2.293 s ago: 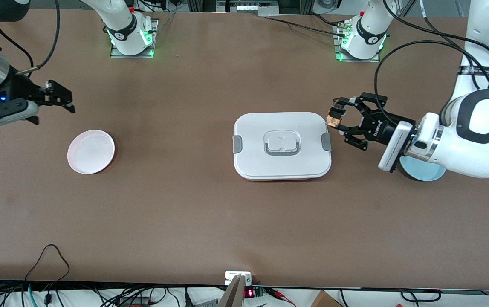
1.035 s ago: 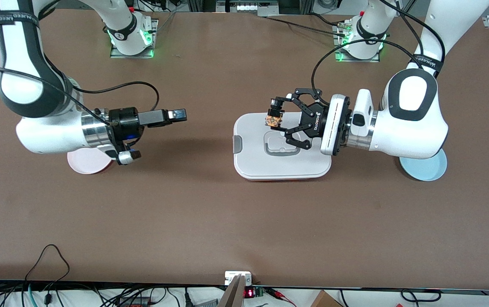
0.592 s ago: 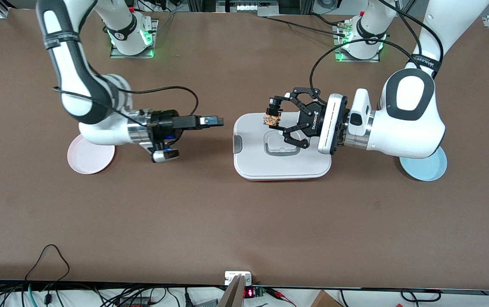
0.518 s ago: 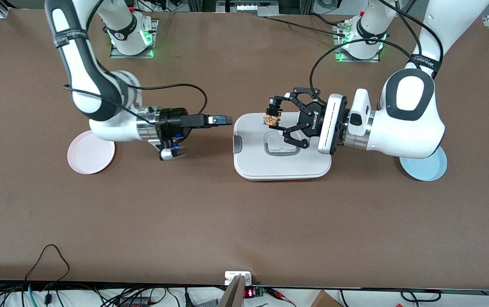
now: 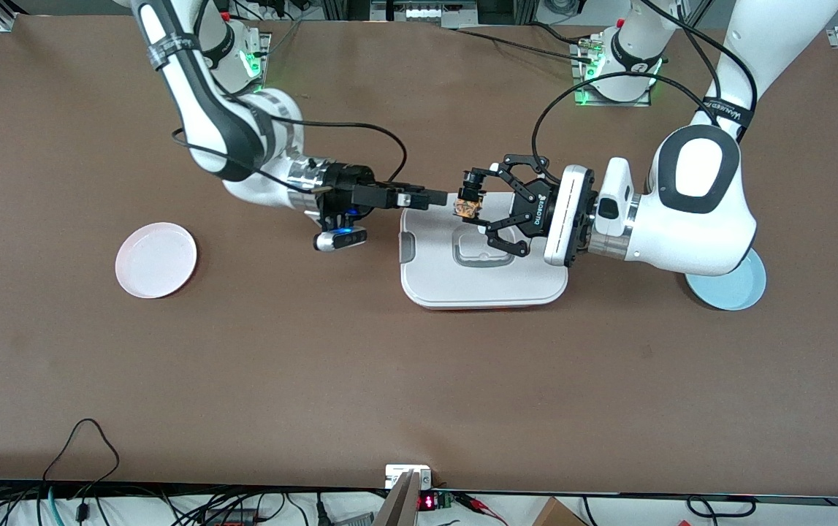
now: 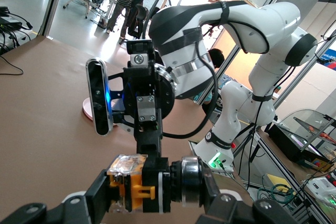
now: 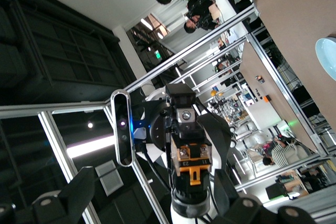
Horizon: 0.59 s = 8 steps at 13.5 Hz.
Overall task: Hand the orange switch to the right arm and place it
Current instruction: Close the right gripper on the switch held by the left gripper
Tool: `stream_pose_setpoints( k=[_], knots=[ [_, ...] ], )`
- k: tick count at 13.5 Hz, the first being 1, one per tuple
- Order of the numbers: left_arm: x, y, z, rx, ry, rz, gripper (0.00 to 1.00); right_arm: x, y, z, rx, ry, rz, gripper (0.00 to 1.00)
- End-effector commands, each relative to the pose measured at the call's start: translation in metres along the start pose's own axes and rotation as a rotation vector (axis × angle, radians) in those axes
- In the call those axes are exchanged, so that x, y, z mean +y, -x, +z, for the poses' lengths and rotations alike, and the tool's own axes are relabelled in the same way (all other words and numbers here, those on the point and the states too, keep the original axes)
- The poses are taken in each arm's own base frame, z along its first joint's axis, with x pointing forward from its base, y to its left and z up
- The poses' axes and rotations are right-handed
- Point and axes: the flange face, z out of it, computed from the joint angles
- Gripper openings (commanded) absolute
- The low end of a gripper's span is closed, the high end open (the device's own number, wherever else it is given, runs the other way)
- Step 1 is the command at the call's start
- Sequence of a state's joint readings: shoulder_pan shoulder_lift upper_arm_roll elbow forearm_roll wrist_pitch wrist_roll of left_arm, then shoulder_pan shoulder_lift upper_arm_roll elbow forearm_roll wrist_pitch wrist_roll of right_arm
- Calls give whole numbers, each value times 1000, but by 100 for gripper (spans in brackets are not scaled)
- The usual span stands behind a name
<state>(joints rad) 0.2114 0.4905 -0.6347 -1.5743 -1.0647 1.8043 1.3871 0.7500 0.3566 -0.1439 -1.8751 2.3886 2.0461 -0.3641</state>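
The orange switch [image 5: 467, 207] is black with an orange band and a clear terminal end. My left gripper [image 5: 475, 201] is shut on its two ends and holds it in the air over the white lidded container [image 5: 484, 281]. In the left wrist view the switch [image 6: 142, 190] lies across between the left fingers [image 6: 100, 198]. My right gripper [image 5: 426, 198] points at the switch, its tips a short gap from it. In the right wrist view the switch [image 7: 191, 169] stands between my open right gripper's [image 7: 152, 179] spread fingers, touching neither.
A pink plate [image 5: 155, 259] lies toward the right arm's end of the table. A light blue plate [image 5: 736, 292] lies partly under the left arm and also shows in the right wrist view [image 7: 328, 56]. Cables run along the table's near edge.
The right arm has swung from over the pink plate toward the switch, and its tips are now close to it. The left arm brought the switch over the container, then held still.
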Motion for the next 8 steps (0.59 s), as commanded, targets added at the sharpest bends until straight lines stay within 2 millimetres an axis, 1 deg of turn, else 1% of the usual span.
stream_pose_setpoints(
  k=[1,3,6,7,8],
  knots=[
    [4,8,3,9,10,22,0,14,25,9,55,-28,21,100],
    [5,6,0,13,7,26,0,21,30,13,63,-27,-18,100],
    [4,7,0,13,8,23,0,25,28,13,72,-22,-12,100],
    [4,8,0,13,8,22,0,26,27,13,72,-21,-12,99],
    [4,8,0,13,8,22,0,26,24,13,74,-21,-14,97]
  ],
)
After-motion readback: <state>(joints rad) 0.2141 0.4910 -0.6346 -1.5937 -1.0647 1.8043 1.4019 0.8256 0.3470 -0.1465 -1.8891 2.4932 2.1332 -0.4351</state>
